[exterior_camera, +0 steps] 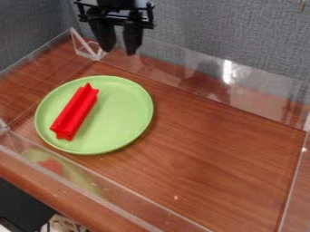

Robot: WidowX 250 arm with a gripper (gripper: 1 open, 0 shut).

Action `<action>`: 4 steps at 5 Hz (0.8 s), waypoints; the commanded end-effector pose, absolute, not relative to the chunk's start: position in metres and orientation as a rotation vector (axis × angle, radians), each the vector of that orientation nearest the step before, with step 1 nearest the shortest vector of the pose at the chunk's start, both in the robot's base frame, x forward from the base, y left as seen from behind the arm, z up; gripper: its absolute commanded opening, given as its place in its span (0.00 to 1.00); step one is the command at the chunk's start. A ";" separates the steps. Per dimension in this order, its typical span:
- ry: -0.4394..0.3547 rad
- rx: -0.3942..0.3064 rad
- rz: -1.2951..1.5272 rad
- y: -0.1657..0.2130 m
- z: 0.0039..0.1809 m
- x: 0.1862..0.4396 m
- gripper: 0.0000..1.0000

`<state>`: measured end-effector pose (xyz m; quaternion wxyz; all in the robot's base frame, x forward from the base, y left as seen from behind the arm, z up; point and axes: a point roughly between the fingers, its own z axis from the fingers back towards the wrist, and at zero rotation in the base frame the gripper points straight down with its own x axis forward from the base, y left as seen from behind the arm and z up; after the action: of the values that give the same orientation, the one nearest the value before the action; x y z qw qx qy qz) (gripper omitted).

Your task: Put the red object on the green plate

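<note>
Wooden table (206,136), hand (118,38) raised, pointing down, fingers apart

- The red block (74,111) lies on the left part of the green plate (127,113), at the near left of the wooden table (218,154).
- The gripper (116,38) hangs at the far left, above the table, fingers apart and empty.
- Clear walls (230,77) ring the table.

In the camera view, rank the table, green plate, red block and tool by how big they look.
1. Table, fills most of the view.
2. Green plate.
3 and 4. Red block and tool look about alike; the tool is raised and cut off at the top, so I won't rank them.
</note>
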<state>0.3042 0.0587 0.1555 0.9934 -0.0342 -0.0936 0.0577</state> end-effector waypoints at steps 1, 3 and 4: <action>-0.270 -0.045 0.085 0.055 0.190 0.308 1.00; -0.270 -0.043 -0.007 0.013 0.184 0.307 1.00; -0.247 -0.040 0.005 0.008 0.168 0.312 1.00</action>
<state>0.3103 0.0082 0.1578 0.9943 -0.0215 -0.1048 0.0020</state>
